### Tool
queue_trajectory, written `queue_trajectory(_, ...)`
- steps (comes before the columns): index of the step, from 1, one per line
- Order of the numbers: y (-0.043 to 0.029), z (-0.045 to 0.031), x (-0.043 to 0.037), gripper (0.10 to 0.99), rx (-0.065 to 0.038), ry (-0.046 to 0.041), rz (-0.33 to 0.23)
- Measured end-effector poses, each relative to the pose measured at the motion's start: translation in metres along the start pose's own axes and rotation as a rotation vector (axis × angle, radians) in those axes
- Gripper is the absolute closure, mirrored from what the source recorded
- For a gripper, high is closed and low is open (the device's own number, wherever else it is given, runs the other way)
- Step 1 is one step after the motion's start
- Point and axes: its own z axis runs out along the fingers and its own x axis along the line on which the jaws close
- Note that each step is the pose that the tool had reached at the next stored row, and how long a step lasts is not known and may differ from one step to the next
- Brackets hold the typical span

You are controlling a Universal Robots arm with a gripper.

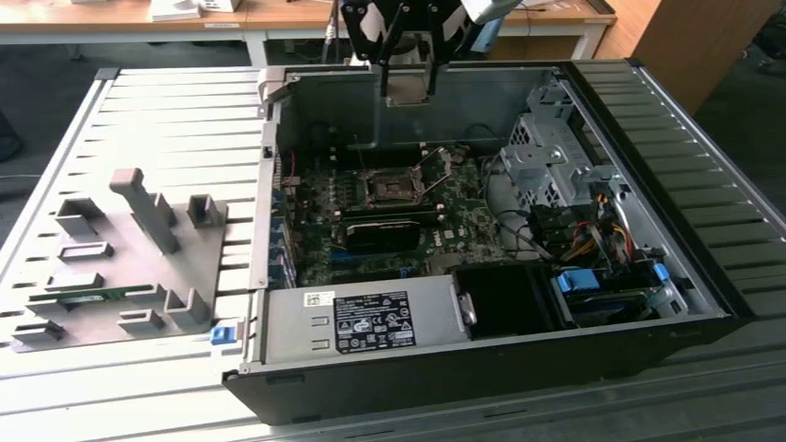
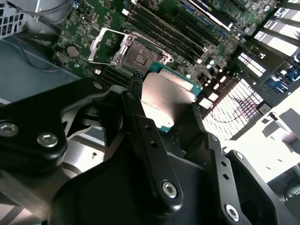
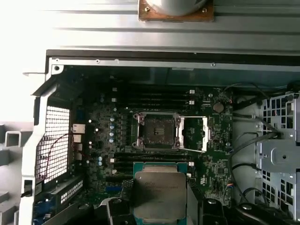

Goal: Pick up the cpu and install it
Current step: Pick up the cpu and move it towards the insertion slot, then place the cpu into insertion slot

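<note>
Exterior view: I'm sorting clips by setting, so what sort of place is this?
Likely a lab or workshop for PC assembly: an open case on a slatted table, a fixture board beside it, desks behind.

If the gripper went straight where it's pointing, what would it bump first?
Probably the motherboard near the open socket, with the cpu in the gripper touching first, though depth is unclear.
</note>
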Motion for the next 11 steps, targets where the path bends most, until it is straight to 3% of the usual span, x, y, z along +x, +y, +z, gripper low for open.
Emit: queue_trajectory(11,0.0002,0.0003,-0.0063,0.549,0.001,-0.0014,0.021)
